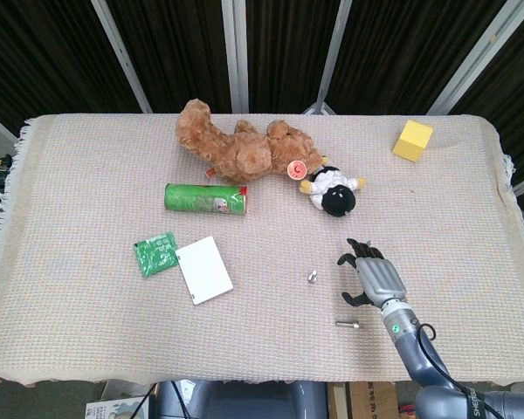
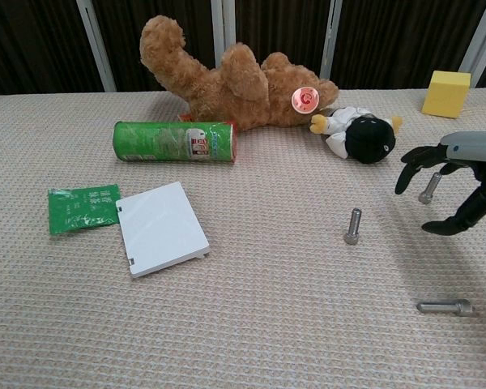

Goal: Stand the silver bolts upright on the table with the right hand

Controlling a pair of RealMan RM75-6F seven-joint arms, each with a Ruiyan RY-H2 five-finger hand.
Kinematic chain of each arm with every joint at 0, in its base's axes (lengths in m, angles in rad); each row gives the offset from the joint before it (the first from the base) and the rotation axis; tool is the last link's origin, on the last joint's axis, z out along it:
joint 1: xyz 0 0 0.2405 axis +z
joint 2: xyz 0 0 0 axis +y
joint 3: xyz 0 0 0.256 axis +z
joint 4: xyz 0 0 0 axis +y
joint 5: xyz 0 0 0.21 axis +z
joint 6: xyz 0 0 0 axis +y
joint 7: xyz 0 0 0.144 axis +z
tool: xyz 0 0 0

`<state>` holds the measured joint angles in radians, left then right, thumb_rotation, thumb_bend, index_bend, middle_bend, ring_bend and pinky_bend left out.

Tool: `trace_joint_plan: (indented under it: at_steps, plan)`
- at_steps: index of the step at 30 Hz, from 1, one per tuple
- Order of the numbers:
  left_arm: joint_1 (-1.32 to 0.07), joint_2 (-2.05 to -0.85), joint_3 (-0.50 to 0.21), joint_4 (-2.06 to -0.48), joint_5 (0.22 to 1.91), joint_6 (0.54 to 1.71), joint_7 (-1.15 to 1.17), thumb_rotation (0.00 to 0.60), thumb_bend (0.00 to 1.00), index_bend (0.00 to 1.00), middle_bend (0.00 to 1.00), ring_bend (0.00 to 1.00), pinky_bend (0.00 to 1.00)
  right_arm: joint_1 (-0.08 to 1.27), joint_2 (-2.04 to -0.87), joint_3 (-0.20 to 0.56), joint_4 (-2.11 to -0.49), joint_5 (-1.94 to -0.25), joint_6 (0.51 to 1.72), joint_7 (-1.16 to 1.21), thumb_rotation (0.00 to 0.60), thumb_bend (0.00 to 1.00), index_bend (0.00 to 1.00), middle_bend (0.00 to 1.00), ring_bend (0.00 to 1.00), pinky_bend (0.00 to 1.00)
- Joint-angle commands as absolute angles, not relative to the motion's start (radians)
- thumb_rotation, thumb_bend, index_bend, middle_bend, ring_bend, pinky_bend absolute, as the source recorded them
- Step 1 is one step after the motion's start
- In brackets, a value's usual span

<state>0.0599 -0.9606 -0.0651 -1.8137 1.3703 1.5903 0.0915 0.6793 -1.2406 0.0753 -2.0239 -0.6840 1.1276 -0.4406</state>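
Head view. We see the right hand (image 1: pixel 377 276) at about 5 o'clock on the table (image 1: pixel 87 175), fingers spread and curled, grasping nothing. One silver bolt (image 1: pixel 312 277) stands on end just at its 9 o'clock, apart from the fingers. A second bolt (image 1: pixel 348 323) lies flat at the hand's 7 o'clock, near the table's front edge. The left hand is not in view. At 12 o'clock lie a teddy bear (image 1: pixel 236 148) and a penguin toy (image 1: pixel 334 192); a green can (image 1: pixel 205 199), a green packet (image 1: pixel 155 253) and a white card (image 1: pixel 203 269) sit toward 9 o'clock, and a yellow block (image 1: pixel 413 140) at 2 o'clock.

Chest view. We see the standing bolt (image 2: pixel 353 225) upright, head on the cloth, clear of the open right hand (image 2: pixel 449 188). A third bolt (image 2: pixel 428 187) shows behind the fingers; it too stands on its head. The lying bolt (image 2: pixel 444 307) rests at 5 o'clock.

Risks, as we judge them: the lying bolt is low and round, so fingertips descending on the woven cloth may roll it toward the front edge instead of pinching it. The sweep down to it passes close to the bolt behind the fingers, and a brush there could topple it. A bolt released while tilted would fall on the soft weave
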Motion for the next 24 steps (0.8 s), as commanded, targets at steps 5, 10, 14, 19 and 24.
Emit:
trace_joint_plan:
  at_steps: [5, 10, 14, 19, 24]
  plan:
    - [0.059, -0.958, -0.066, -1.811, 1.369, 1.585, 0.084, 0.6, 0.12, 0.09, 0.07, 0.05, 0.18, 0.617, -1.234, 0.023, -2.048, -0.801, 1.165, -0.41, 0.6, 0.3, 0.3, 0.0, 0.0, 0.09]
    - [0.058, -0.958, -0.065, -1.812, 1.369, 1.584, 0.085, 0.6, 0.12, 0.09, 0.07, 0.05, 0.18, 0.584, -1.237, 0.001, -2.047, -0.85, 1.17, -0.382, 0.6, 0.3, 0.32, 0.0, 0.0, 0.09]
    - [0.057, -0.959, -0.064, -1.814, 1.369, 1.583, 0.091, 0.6, 0.12, 0.09, 0.07, 0.05, 0.18, 0.563, -1.258, -0.014, -2.029, -0.883, 1.164, -0.363, 0.6, 0.3, 0.35, 0.0, 0.0, 0.09]
    - [0.057, -0.96, -0.065, -1.813, 1.366, 1.581, 0.091, 0.6, 0.12, 0.09, 0.07, 0.05, 0.18, 0.548, -1.285, -0.025, -2.011, -0.904, 1.156, -0.36, 0.6, 0.3, 0.37, 0.0, 0.0, 0.09]
    - [0.055, -0.959, -0.066, -1.812, 1.363, 1.577, 0.088, 0.6, 0.12, 0.09, 0.07, 0.05, 0.18, 0.531, -1.316, -0.035, -2.0, -0.906, 1.159, -0.365, 0.6, 0.3, 0.39, 0.0, 0.0, 0.09]
